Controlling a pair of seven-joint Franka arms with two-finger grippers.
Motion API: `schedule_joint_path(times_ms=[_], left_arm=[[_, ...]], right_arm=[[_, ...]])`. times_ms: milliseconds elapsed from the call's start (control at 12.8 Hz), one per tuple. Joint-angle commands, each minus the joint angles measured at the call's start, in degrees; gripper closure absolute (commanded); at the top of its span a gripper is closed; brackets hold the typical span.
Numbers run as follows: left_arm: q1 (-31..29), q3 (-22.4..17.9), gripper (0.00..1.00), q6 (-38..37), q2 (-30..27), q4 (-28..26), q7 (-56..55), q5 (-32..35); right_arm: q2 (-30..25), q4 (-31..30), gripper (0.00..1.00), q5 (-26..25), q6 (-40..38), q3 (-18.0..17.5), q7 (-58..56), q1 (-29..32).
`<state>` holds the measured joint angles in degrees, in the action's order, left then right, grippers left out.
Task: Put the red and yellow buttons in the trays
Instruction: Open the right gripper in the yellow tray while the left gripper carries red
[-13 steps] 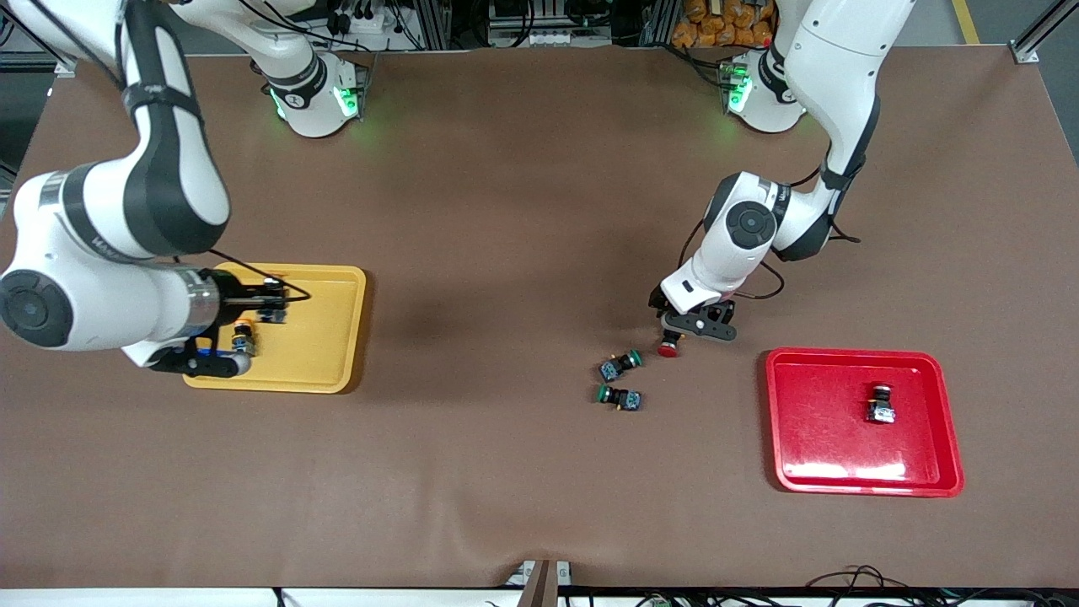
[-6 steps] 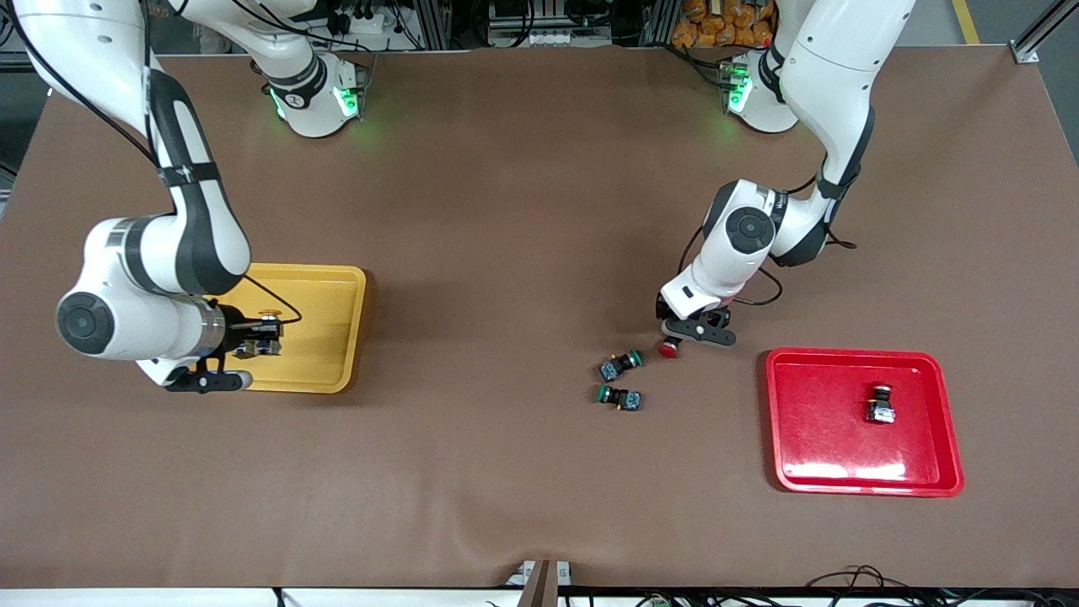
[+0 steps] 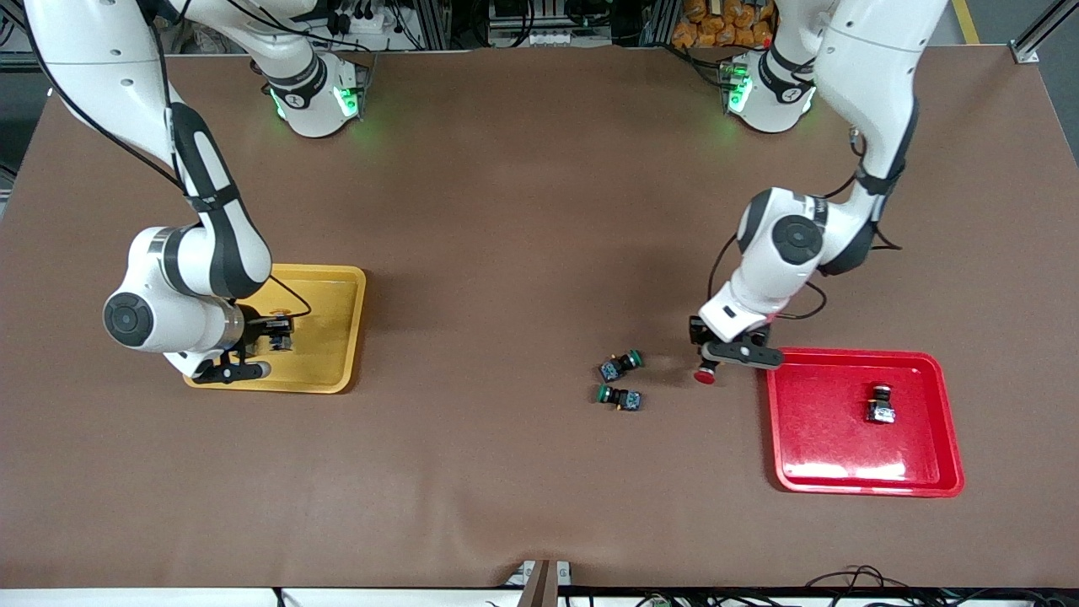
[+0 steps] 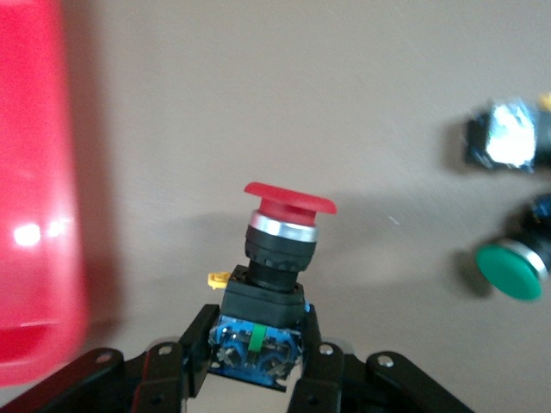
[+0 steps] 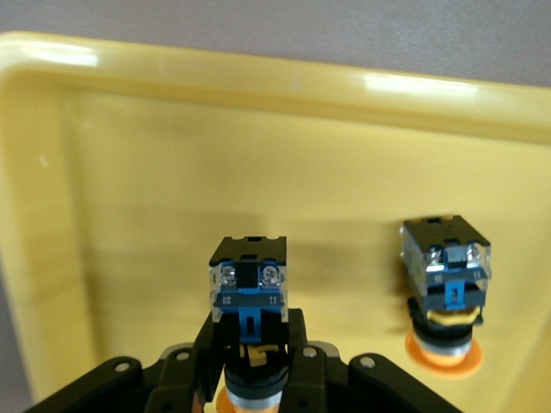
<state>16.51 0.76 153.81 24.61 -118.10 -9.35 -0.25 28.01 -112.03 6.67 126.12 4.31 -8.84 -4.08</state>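
**Red button nearing its tray, yellow one going down**

The left gripper (image 3: 706,368) is carrying a red button (image 4: 277,258), jaws pinching its blue body, cap pointing away. Since a second ago it has been travelling from beside the green buttons (image 3: 620,381) toward the red tray (image 3: 860,480), and is now hanging over the surface just short of the tray's rim. A first red button (image 3: 880,405) is already lying in that tray.

The right gripper (image 3: 271,334) has been sinking lower over the yellow tray (image 3: 337,337), jaws pinching a yellow button (image 5: 248,288) cap-down. Another yellow button (image 5: 446,288) is sitting in the tray just beside it.

Judging from this, both last pieces are close to release. Nothing is blocking the left gripper's path; the right one needs to avoid knocking its neighbour. The green buttons are staying on the surface near the middle.
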Motion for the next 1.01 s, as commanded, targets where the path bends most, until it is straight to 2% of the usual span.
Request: schedule_joint_path(times_ms=[0, 78, 156, 312, 468, 702, 937], left_arm=[[-5.41, -0.06, 1.0, -6.92, -1.06, 4.44, 3.72, -1.07], [-8.31, -0.06, 1.0, -8.34, -0.45, 6.02, 5.12, -0.98], [-10.77, 0.03, 1.0, -8.44, 0.25, 7.26, 6.61, -1.07], [-14.56, -0.06, 1.0, -8.44, 4.02, 10.59, 10.57, -1.16], [-17.2, -0.06, 1.0, -8.35, 8.24, 14.46, 12.68, -1.25], [-17.3, -0.14, 1.0, -8.35, 13.34, 19.12, 15.24, -4.31], [-17.3, -0.14, 1.0, -8.27, 15.02, 19.4, 15.33, -5.64]], right_arm=[[0.73, -1.44, 0.81, -0.6, 2.73, -1.06, -0.91, 1.18], [0.56, -1.35, 0.43, -0.6, 2.29, -1.06, -0.91, 1.09], [0.3, -1.26, 0.0, -0.6, 2.03, -1.06, -1.09, 1.0], [-0.75, -0.74, 0.0, -0.6, 0.02, -1.06, -1.18, 0.91], [-4.0, 1.89, 0.0, -0.6, -6.38, -1.06, -1.18, 1.44], [-9.27, 6.73, 0.0, -0.6, -15.53, -1.06, -1.09, 2.41], [-16.99, 7.35, 0.0, -0.6, -20.11, -0.97, -0.03, 3.28]])
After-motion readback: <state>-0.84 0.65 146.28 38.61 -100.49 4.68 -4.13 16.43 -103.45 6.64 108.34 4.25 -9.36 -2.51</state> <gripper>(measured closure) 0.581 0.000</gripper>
